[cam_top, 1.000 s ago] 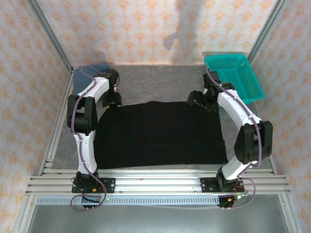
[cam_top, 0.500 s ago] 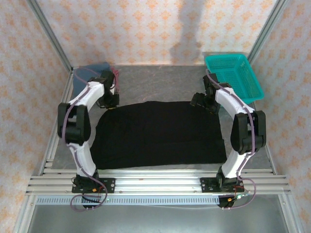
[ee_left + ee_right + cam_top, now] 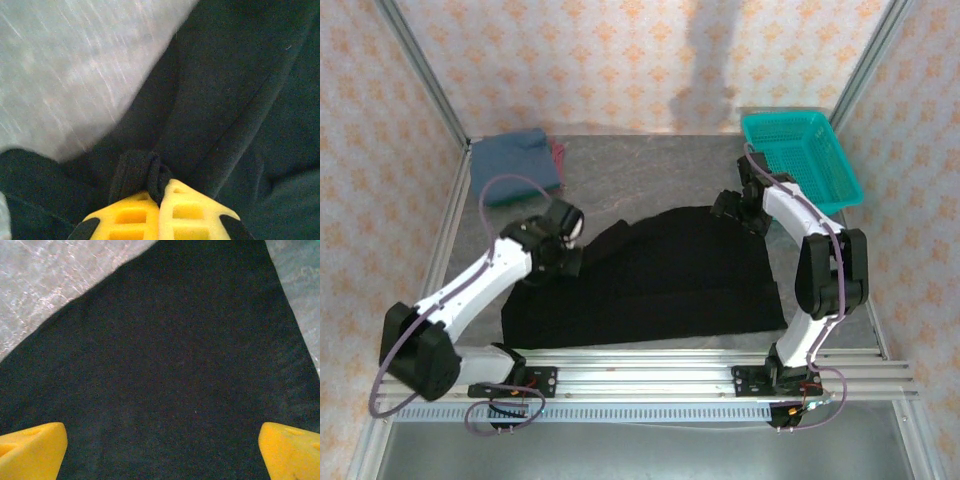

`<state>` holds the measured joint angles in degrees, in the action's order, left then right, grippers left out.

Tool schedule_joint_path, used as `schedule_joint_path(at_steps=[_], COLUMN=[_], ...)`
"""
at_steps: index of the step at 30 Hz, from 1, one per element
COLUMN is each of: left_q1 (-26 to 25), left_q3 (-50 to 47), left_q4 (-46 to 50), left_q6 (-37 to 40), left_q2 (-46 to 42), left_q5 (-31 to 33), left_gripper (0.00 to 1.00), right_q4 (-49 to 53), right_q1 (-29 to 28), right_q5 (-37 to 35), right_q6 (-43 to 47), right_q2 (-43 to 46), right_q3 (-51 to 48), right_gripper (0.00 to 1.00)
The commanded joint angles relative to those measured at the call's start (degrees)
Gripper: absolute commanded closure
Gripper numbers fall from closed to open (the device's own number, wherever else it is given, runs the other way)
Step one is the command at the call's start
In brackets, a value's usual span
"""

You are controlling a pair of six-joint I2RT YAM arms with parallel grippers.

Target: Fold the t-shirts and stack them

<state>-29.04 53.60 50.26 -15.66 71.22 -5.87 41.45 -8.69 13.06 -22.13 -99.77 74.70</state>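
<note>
A large black t-shirt (image 3: 660, 275) lies spread on the grey table, its far left corner pulled inward and toward the near side. My left gripper (image 3: 570, 262) is shut on a bunched fold of that black t-shirt (image 3: 145, 172), the yellow fingertips (image 3: 185, 210) pressed together around the cloth. My right gripper (image 3: 732, 210) stands open at the shirt's far right corner, its yellow pads (image 3: 32, 447) wide apart just above flat black cloth (image 3: 170, 365). A folded slate-blue t-shirt (image 3: 515, 165) lies at the far left with a pinkish-red edge (image 3: 558, 155) beside it.
A teal plastic mesh basket (image 3: 800, 158) sits at the far right corner. Metal frame posts and patterned walls close in the table on three sides. An aluminium rail (image 3: 650, 375) runs along the near edge. Bare grey table (image 3: 640, 170) lies beyond the black shirt.
My left gripper closed on the shirt's far left corner and has swung it toward the near side and rightward, folding that corner over. The right arm has barely moved.
</note>
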Motion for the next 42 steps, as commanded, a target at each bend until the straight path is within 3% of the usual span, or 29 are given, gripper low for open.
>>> schedule_joint_path(at_steps=[1, 3, 4, 6, 8, 11, 13, 17, 20, 22, 24, 29, 35, 42], left_q1=[-8.3, -11.2, -11.2, -11.6, -11.3, -9.2, -5.7, 2.3, 6.5, 7.9, 7.9, 9.2, 11.9, 13.6], left_q3=[-3.5, -2.9, -3.0, -2.6, -0.6, 4.1, 7.0, 9.5, 8.0, 8.5, 8.2, 5.8, 2.5, -0.9], left_q4=[3.1, 4.1, 4.4, 6.1, 6.6, 5.8, 5.3, 1.0, -4.8, -5.5, -6.2, -4.8, -6.0, -11.1], left_q6=[-8.3, -10.4, -10.8, -12.0, -12.3, -14.2, -16.8, -17.8, -17.0, -15.8, -14.1, -14.2, -17.4, -20.2], left_q2=[-3.4, -1.7, -0.5, 0.9, 0.5, -1.4, -1.6, 2.7, 7.5, 10.9, 12.8, 15.2, 14.3, 16.7], left_q5=[2.5, 0.4, -1.7, -0.1, 2.2, 4.8, 5.9, 0.1, -9.1, -14.4, -18.1, -13.9, -10.1, -12.3], left_gripper=[1.0, 1.0, 0.91, 0.54, 0.37, 0.2, 0.17, 0.16, 0.23, 0.32, 0.34, 0.4, 0.41, 0.41], right_q4=[-0.3, -0.8, -0.7, -0.5, -0.3, -0.2, -0.2, -0.2, -0.6, -0.4, -0.4, -1.0, -1.2, -1.6], right_q1=[0.0, 0.0, 0.0, 0.0, 0.0, 0.0, 0.0, 0.0, 0.0, 0.0, 0.0, 0.0, 0.0, 0.0], right_q5=[0.0, 0.4, 0.5, 0.8, 1.2, 1.1, 0.9, 1.7, 2.2, 2.3, 2.4, 3.3, 3.9, 4.3], right_q6=[-1.5, -1.9, -1.9, -1.8, -1.7, -1.5, -1.3, -1.1, -1.1, -1.0, -0.7, -0.9, -0.7, -0.8], right_q2=[2.5, 2.8, 3.0, 3.0, 3.1, 3.7, 4.4, 5.2, 5.5, 5.8, 6.2, 6.2, 5.9, 5.6], right_q3=[-2.3, -3.4, -3.6, -3.6, -3.6, -3.7, -4.1, -5.3, -6.3, -6.6, -6.9, -7.8, -8.1, -8.3], right_gripper=[0.02, 0.02, 0.02, 0.02, 0.03, 0.03, 0.03, 0.03, 0.03, 0.03, 0.03, 0.03, 0.03, 0.03])
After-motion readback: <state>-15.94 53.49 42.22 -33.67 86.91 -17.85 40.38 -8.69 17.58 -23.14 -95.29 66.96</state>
